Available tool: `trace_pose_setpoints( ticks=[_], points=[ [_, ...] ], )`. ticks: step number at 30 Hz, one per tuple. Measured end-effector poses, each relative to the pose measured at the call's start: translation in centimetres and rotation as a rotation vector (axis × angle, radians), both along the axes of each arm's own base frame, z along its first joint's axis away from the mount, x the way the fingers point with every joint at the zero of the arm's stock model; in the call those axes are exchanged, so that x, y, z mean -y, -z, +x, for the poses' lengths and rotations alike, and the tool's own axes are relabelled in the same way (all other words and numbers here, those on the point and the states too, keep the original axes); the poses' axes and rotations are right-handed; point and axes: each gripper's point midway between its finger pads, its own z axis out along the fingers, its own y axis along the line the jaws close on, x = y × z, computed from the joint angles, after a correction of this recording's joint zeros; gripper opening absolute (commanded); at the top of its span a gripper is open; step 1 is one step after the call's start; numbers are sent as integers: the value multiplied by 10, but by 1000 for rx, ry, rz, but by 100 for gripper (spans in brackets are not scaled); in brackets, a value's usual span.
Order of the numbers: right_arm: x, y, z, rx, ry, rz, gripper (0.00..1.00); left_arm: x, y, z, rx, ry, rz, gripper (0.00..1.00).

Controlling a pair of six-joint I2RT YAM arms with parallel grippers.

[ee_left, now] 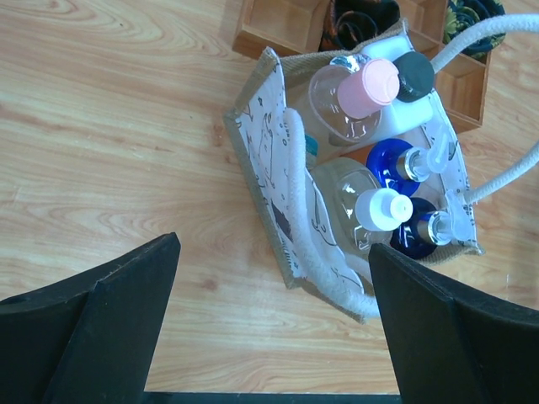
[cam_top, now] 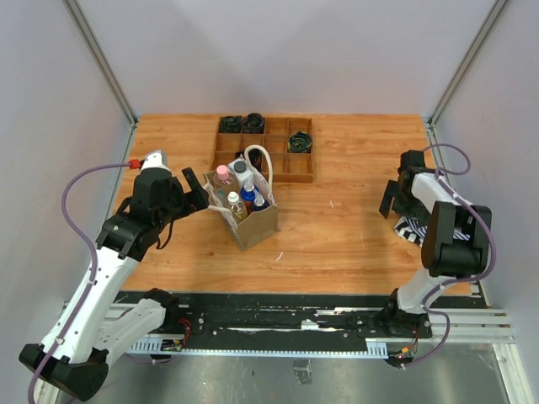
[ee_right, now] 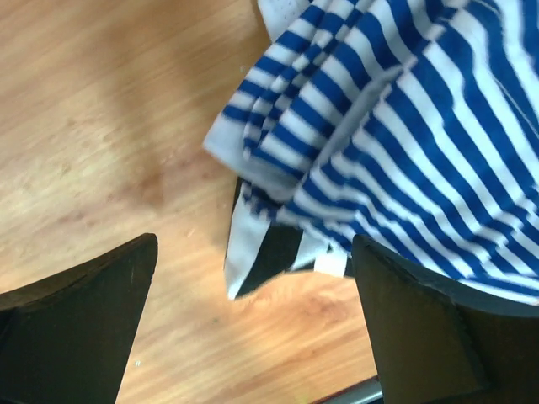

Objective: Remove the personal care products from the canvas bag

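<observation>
The canvas bag (cam_top: 257, 225) stands up on the surface (cam_top: 354, 240), its long side slanted, bottles (ee_left: 376, 209) inside with caps up, your left hand (cam_top: 198, 192) spread wide beside it, your right hand (cam_top: 392, 200) spread wide too.

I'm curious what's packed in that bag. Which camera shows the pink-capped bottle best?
The left wrist view: it looks down into the canvas bag, so the pink-capped bottle is large and sharp. The top external view shows it only as a small pink dot. The right wrist view shows none of it, just striped cloth.
</observation>
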Motion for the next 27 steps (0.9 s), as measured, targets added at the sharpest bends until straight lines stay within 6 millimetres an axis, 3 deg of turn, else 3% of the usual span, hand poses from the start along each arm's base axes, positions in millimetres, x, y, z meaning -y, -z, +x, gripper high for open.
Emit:
trace_pose_setpoints(
  ticks=[4,7,9,10,11,12,13,14,18,21,23,27],
  points=[
    [-18,-38,6,110,-74,-27,99,4,7,-1,-15,22,-7,100],
    [-87,-77,20,240,-312,-11,99,12,20,2,-42,46,-21,100],
    [-149,-108,24,347,-511,44,96,17,31,4,-68,62,-33,97],
    [-174,-121,23,388,-589,73,96,19,37,3,-82,67,-37,89],
    [-201,-138,21,437,-673,102,95,21,41,3,-95,72,-44,72],
    [-222,-152,18,474,-737,123,94,22,44,3,-103,75,-49,34],
    [-237,-163,16,500,-785,138,93,24,45,2,-107,81,-57,9],
    [-256,-177,14,535,-843,154,92,27,44,2,-107,88,-68,3],
    [-316,-222,4,636,-1034,203,85,30,36,1,-77,105,-92,0],
    [-351,-236,1,673,-1133,239,79,29,28,-3,-50,105,-102,1],
    [-371,-235,1,666,-1186,259,74,27,25,-6,-44,101,-104,1],
    [-402,-209,-2,597,-1262,290,70,26,22,-12,-48,101,-111,0]
  ],
)
